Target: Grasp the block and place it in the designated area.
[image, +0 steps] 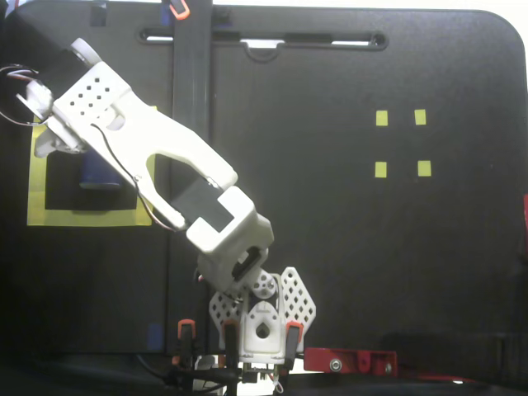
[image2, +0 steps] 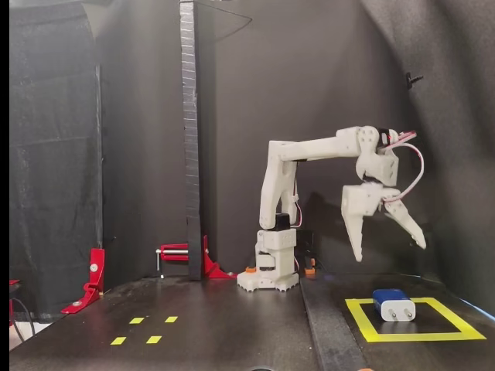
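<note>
The dark blue block (image2: 394, 304) lies on the black floor inside the designated area (image2: 363, 322), a square of wide yellow tape, with its two metal prongs facing the camera. In the top-down fixed view the block (image: 98, 172) shows partly from under the white arm, within the yellow square (image: 82, 218). My gripper (image2: 390, 251) hangs open well above the block, fingers spread and pointing down, holding nothing. In the top-down view one finger shows past the wrist (image: 87, 103).
Four tiny yellow squares (image: 401, 143) mark the mat on the other side, also seen low in the side view (image2: 145, 329). A black post (image2: 189, 139) stands beside the arm base (image2: 269, 267). Red clamps (image2: 93, 280) sit at the mat's edge.
</note>
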Tool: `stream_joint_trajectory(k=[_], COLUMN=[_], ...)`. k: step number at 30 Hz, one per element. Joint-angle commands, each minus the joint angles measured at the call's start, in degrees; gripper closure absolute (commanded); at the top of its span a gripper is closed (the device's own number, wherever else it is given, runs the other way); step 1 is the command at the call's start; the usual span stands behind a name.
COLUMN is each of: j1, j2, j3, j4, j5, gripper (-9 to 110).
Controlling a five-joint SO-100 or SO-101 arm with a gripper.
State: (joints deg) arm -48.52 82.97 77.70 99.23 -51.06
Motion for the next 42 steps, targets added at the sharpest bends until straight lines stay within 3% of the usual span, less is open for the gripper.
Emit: stream_joint_trajectory(k=[1,11,30,42], j1=[0.6,0.7,1.1,1.0], j2=[2.9,2.9,3.0,3.0], j3=[-1.2,-1.2,-1.2,-1.1], j4=[0.4,0.4,-1.1,-2.1], j5=[-0.4,-0.6,-0.3,1.8], gripper=[53,53,98,101])
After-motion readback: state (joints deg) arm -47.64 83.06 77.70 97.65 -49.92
